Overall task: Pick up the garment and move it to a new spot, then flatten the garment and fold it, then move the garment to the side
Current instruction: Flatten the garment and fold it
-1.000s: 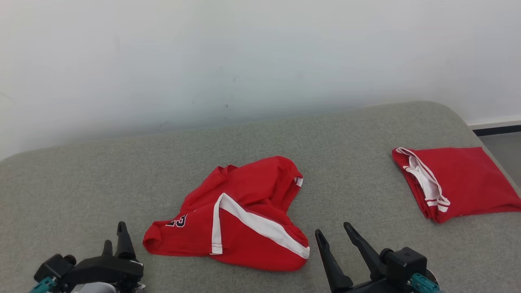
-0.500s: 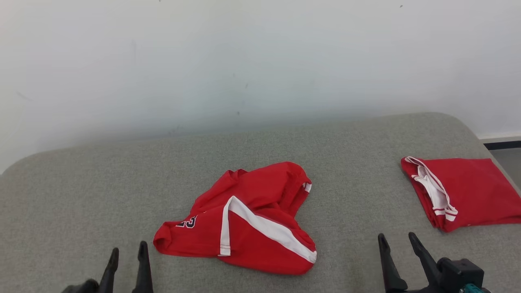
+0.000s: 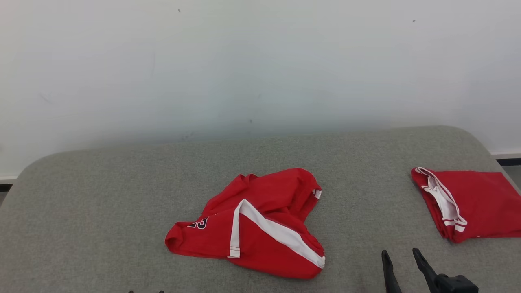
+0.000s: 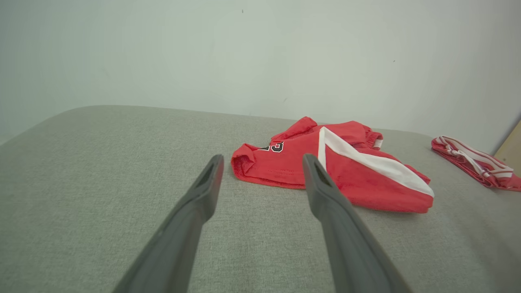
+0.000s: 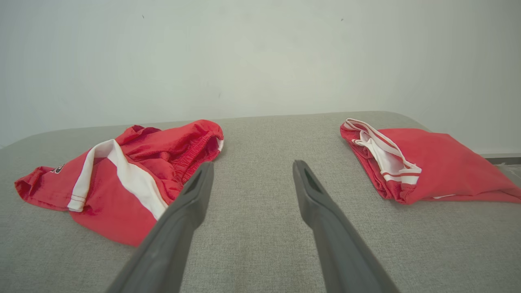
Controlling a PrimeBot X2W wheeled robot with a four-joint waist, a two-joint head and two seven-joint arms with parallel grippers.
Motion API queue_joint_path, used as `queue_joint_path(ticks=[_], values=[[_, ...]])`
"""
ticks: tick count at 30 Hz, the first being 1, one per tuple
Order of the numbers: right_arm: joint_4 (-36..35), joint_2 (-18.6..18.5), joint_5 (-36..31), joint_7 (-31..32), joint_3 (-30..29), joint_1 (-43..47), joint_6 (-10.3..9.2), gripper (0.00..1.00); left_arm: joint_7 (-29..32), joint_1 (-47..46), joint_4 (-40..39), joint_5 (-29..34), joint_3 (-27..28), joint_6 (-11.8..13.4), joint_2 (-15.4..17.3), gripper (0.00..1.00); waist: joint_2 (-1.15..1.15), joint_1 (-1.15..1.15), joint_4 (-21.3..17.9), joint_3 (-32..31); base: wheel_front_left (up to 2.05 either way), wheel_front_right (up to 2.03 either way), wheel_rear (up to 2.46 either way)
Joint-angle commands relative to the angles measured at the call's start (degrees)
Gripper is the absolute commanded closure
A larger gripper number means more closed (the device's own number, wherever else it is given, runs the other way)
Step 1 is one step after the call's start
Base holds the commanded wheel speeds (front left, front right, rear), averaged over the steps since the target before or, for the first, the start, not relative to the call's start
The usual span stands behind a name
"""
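A crumpled red garment (image 3: 252, 228) with a white diagonal stripe and a dark number lies in the middle of the grey padded table (image 3: 101, 195). In the left wrist view my left gripper (image 4: 262, 159) is open, its fingers just short of the garment's (image 4: 346, 171) near left edge, holding nothing. Low at the front right, my right gripper (image 3: 399, 252) is open and empty. In the right wrist view this gripper (image 5: 253, 164) points at bare table, with the garment (image 5: 122, 179) off to its left.
A second red garment (image 3: 476, 199) with white trim lies folded near the table's right edge, also seen in the right wrist view (image 5: 431, 162) and the left wrist view (image 4: 476, 162). A pale wall (image 3: 260, 61) rises behind the table.
The head camera has tilted up, so the whole scene sits lower and further right. Both grippers have drawn back toward the bottom edge, the right one also shifting right. The garments have not moved.
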Motion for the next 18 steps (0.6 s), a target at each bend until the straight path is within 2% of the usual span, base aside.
queue_joint_path(ticks=[1,18], values=[[0.6,0.0,-0.5,-0.5,-0.2,0.9,0.0,0.0,-0.2,1.1,0.1,0.5,0.4,-0.3,0.0,0.0,0.0,0.0,0.7,-0.4,0.0,0.0,0.0],[1.7,0.0,-0.3,-0.9,0.4,1.6,0.0,0.0,-0.2,3.9,0.0,3.1,1.4,-1.4,-1.4,0.0,0.0,0.0,2.0,-1.2,0.0,0.0,0.0]])
